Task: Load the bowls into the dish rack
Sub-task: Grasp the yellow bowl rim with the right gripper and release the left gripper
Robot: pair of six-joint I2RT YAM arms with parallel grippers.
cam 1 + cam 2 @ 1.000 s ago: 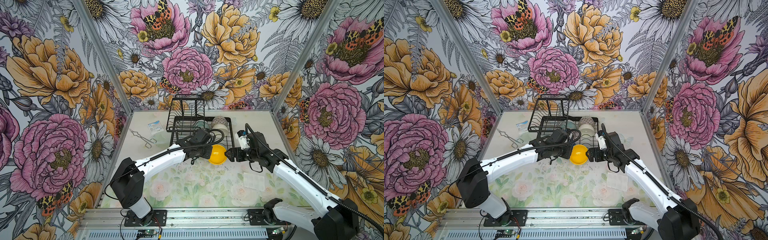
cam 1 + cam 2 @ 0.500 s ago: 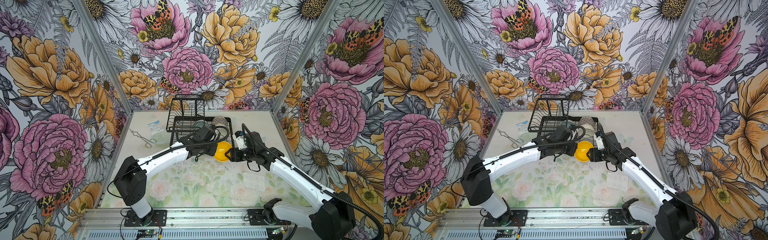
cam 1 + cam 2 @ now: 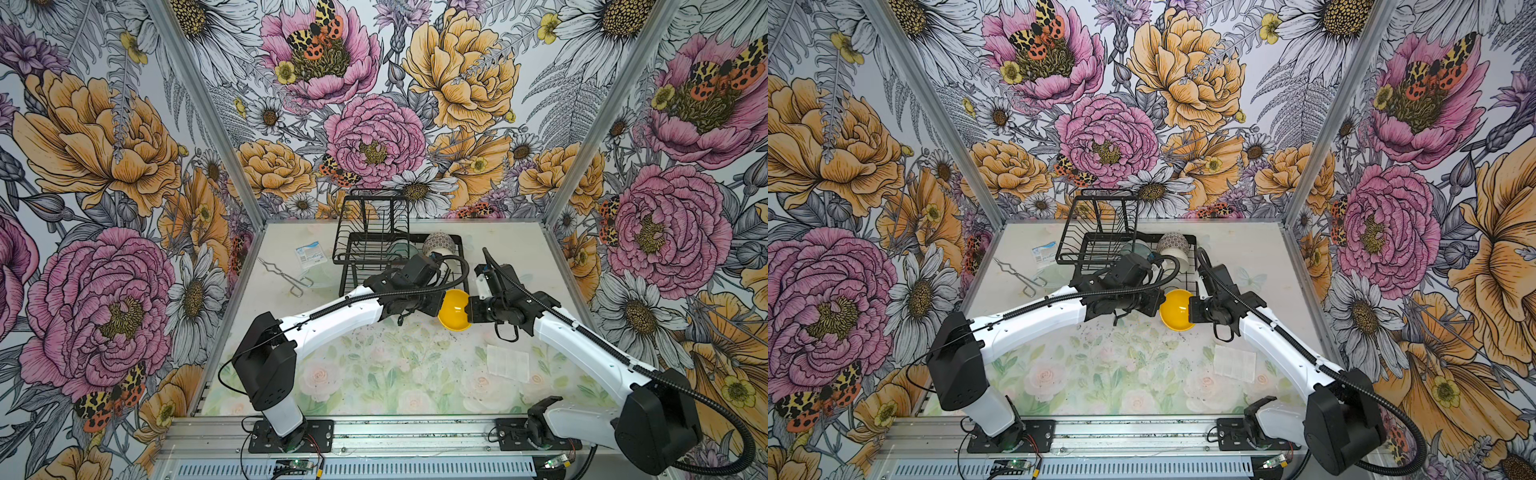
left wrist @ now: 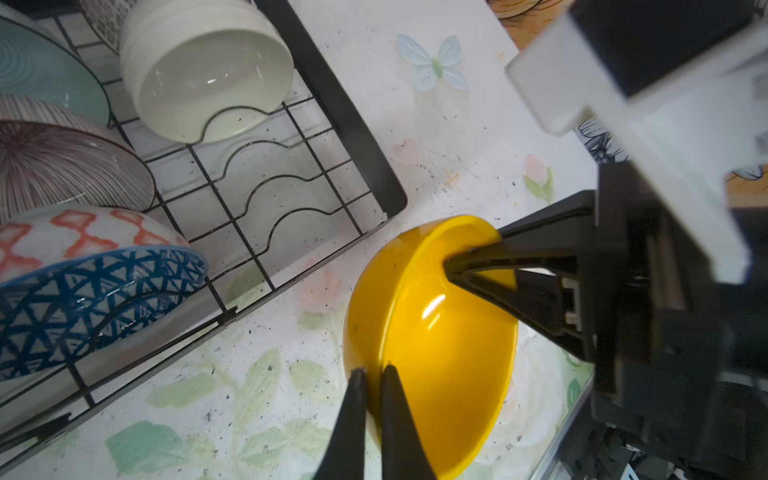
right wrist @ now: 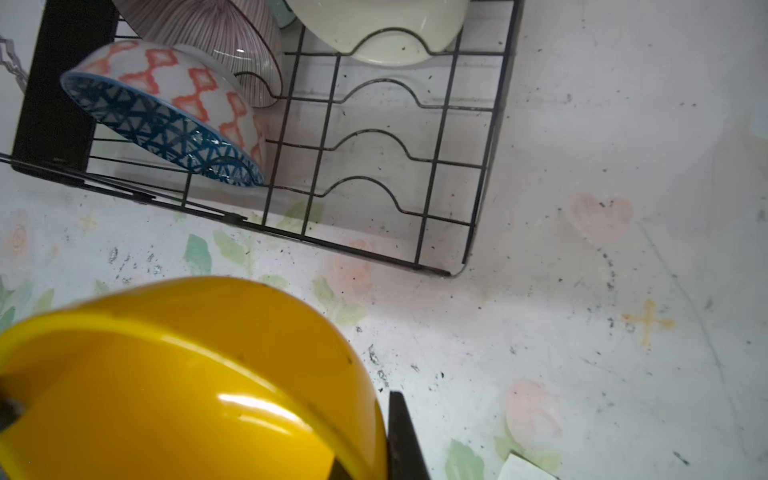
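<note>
**Yellow bowl held by both claws just outside the rack**

In the left wrist view the left gripper (image 4: 374,372) pinches one side of the rim of the yellow bowl (image 4: 436,332), and the right gripper (image 4: 471,251) pinches the opposite side. Both pairs of jaws are pressed together on the thin wall. The bowl stands on its edge between them, just in front of the near right corner of the dish rack (image 4: 353,124), and is not yet in it. I judge this to be a handover. The left arm lies across the front of the rack, so the right arm seems to have the freer way to the empty slots at that corner. The bowls inside lean on edge against the wavy wires, which probably explains why the yellow one is turned on edge too.

Counted from left to right:
- one pair of metal tongs (image 3: 286,276)
- one small packet (image 3: 311,257)
- one rack, with five bowls in it:
  - teal bowl (image 4: 37,70)
  - pink-lined bowl (image 4: 62,166)
  - blue-triangle bowl (image 4: 83,291)
  - cream-white bowl (image 4: 208,79)
  - black-and-white bowl (image 3: 438,240)
- one yellow bowl outside the rack
- two grippers
- one white sheet (image 3: 508,362) on the table
</note>
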